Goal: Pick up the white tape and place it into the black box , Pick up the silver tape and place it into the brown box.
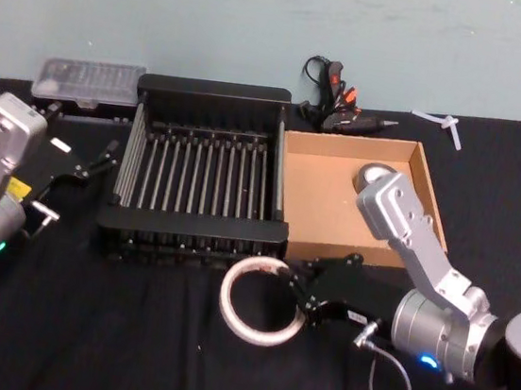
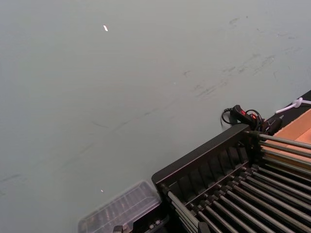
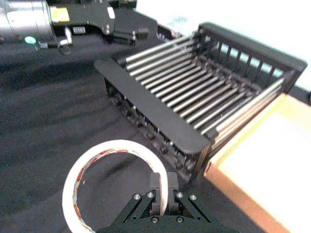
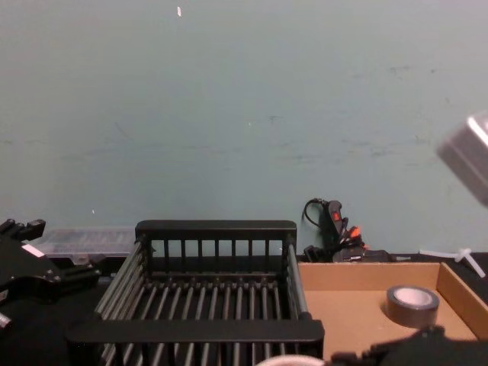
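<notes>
Right gripper (image 3: 162,191) clamps the rim of the white tape (image 1: 260,301), held up off the table, hole upward, before the black box (image 1: 202,171).

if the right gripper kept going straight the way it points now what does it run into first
The right gripper, its jaws closed on the near wall of the white tape, points left across the ring; going on, it would likely meet the far wall first, then bare table.

We see the right claw (image 1: 298,290) near the front. The white tape (image 1: 260,301) sits at its left, between its fingers. The black box (image 1: 202,171) is behind it. The brown box (image 1: 360,200) is behind it, right, with the silver tape (image 4: 412,305) inside.
</notes>
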Available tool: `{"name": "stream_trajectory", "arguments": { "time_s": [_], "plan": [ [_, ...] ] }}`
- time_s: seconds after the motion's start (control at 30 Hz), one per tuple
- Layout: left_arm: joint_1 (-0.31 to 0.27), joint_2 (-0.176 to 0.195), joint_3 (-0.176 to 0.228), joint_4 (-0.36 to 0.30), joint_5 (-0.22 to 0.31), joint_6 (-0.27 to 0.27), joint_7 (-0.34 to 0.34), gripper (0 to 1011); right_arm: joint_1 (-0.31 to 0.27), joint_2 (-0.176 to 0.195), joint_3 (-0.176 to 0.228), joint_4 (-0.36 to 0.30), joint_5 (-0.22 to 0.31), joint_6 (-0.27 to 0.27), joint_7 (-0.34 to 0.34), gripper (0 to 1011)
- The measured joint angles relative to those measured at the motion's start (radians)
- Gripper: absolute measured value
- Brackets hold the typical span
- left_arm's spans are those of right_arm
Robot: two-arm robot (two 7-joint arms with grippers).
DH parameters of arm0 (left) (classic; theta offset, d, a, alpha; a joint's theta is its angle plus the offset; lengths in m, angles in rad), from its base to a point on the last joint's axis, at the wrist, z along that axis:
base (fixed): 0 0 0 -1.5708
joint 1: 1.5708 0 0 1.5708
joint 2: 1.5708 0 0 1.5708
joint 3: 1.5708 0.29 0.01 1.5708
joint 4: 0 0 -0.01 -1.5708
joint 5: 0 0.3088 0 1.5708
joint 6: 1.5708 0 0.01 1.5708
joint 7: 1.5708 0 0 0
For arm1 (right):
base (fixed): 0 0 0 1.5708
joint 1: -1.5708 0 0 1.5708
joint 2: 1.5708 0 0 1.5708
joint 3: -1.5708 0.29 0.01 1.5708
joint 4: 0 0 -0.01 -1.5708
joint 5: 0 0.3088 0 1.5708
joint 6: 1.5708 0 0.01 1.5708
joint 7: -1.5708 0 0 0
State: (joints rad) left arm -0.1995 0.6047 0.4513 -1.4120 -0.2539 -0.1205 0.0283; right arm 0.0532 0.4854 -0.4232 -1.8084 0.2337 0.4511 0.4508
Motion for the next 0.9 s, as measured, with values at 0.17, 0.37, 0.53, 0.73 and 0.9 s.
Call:
{"name": "stream_trajectory", "arguments": {
  "time_s": [0.17, 0.37, 0.53, 0.73, 0.9],
  "plan": [
    [0.000, 0.000, 0.000, 0.000, 0.000, 0.000, 0.000, 1001, 0.017, 0.008, 0.003, -0.009, 0.008, -0.037, -0.003, 95],
    [0.000, 0.000, 0.000, 0.000, 0.000, 0.000, 0.000, 1001, 0.055, 0.005, 0.007, -0.003, 0.012, -0.080, -0.016, 95],
    [0.000, 0.000, 0.000, 0.000, 0.000, 0.000, 0.000, 1001, 0.095, -0.006, 0.005, 0.021, 0.012, -0.107, -0.022, 95],
    [0.000, 0.000, 0.000, 0.000, 0.000, 0.000, 0.000, 1001, 0.164, -0.035, -0.005, 0.080, -0.003, -0.146, -0.035, 95],
    [0.000, 0.000, 0.000, 0.000, 0.000, 0.000, 0.000, 1001, 0.227, -0.072, -0.023, 0.151, -0.036, -0.179, -0.054, 95]
  ]
}}
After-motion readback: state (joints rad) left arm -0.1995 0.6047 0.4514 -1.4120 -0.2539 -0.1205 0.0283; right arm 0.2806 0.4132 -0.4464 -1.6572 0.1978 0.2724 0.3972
